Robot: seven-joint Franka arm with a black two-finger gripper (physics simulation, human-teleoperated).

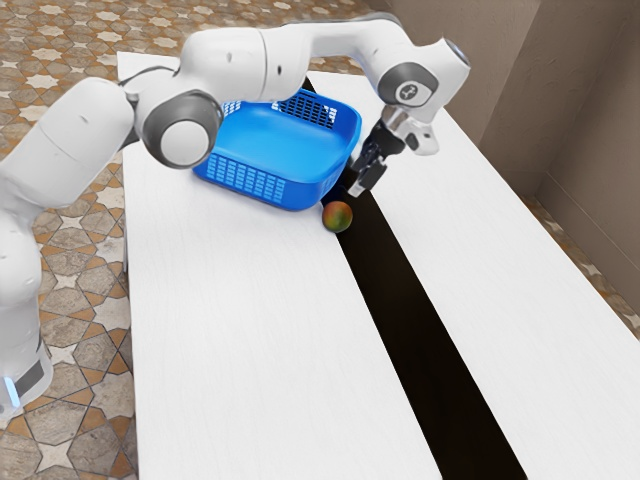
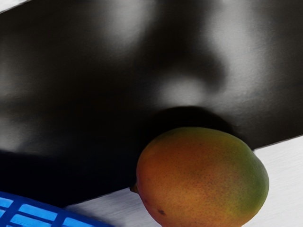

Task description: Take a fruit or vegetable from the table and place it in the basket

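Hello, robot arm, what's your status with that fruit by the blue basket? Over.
Gripper near the mango, not holding it. Mango on table, outside basket. Basket's wall close beside mango, may crowd the grasp.

Exterior view: our arm hides part of the basket's rim; the basket covers a stretch of the dark strip; the lower edge cuts off the table. Our gripper is too small for us to judge its opening. Wrist view: the frame crops the mango and most of the basket.
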